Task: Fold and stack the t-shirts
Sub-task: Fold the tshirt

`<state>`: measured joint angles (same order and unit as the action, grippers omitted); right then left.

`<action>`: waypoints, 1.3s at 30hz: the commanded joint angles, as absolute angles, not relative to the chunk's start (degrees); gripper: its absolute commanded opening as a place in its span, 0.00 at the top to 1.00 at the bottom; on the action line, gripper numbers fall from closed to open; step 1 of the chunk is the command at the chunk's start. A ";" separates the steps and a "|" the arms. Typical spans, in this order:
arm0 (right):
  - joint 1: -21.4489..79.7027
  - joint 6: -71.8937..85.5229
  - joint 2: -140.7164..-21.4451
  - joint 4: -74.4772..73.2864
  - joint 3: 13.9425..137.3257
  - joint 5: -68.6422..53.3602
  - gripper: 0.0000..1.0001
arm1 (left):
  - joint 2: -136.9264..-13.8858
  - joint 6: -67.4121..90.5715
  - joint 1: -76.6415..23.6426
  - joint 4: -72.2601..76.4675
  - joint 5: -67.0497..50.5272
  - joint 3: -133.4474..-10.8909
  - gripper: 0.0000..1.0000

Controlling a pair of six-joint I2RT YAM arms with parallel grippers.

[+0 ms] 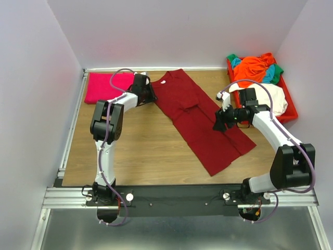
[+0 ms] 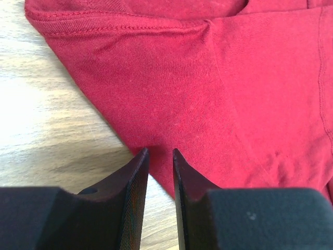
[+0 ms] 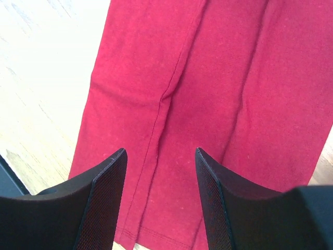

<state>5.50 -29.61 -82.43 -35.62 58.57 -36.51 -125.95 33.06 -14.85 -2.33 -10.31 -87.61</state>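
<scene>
Maroon t-shirt [image 1: 200, 122] lies on the counter [image 1: 140, 151], its long axis running from the left tool [image 2: 160, 152], jaws narrow at its sleeve edge, grip unclear, to the right tool [image 3: 161, 151], jaws wide above its hem-side half.

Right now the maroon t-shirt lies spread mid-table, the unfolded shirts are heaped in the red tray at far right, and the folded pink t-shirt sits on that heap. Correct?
One error: the folded pink t-shirt lies on the table at the far left corner, apart from the red tray, as the top external view shows. The maroon t-shirt and the heap are as you say.
</scene>
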 commanded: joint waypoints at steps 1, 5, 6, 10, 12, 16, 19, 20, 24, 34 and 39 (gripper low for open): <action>5.01 -30.23 -80.86 -34.72 57.92 -38.50 0.38 | -128.49 32.08 -14.77 -7.38 -5.98 -89.03 0.68; 5.01 -30.23 -80.33 -34.72 57.74 -38.23 0.38 | -130.51 30.68 -14.59 -10.62 -5.36 -92.80 0.74; 5.01 -30.32 -80.33 -34.72 57.74 -38.06 0.37 | -131.39 29.80 -14.42 -10.98 -6.14 -93.51 0.77; 5.01 -30.41 -80.16 -34.72 57.66 -37.79 0.37 | -133.15 29.45 -13.01 -13.88 -6.59 -97.55 0.78; 4.92 -30.50 -80.24 -34.89 57.66 -37.71 0.37 | -134.55 29.36 -12.57 -16.78 -7.82 -101.06 0.78; 4.92 -30.59 -80.16 -34.80 57.66 -37.62 0.37 | -135.18 29.35 -11.52 -19.78 -8.87 -104.68 0.78; 5.01 -30.76 -80.16 -34.80 57.48 -37.79 0.37 | -134.21 29.53 -10.20 -19.60 -10.45 -105.29 0.78; 5.01 -30.85 -80.42 -34.80 57.31 -38.58 0.37 | -133.95 29.27 -9.76 -19.86 -12.29 -105.64 0.78; 5.27 -33.91 -82.08 -38.56 56.78 -45.07 0.37 | -128.79 24.19 -9.58 -20.22 -21.33 -106.88 0.75; 12.48 -30.94 -84.73 -36.75 57.83 -32.45 0.34 | -91.96 16.69 -10.10 -9.85 -19.77 -82.64 0.46; 5.11 -27.51 -83.32 -33.75 56.95 -28.57 0.32 | -77.89 26.61 -16.68 -6.95 -23.73 -62.96 0.46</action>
<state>9.72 -30.63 -84.31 -36.49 57.49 -34.09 -80.58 20.49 -11.40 -7.05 -19.46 -75.92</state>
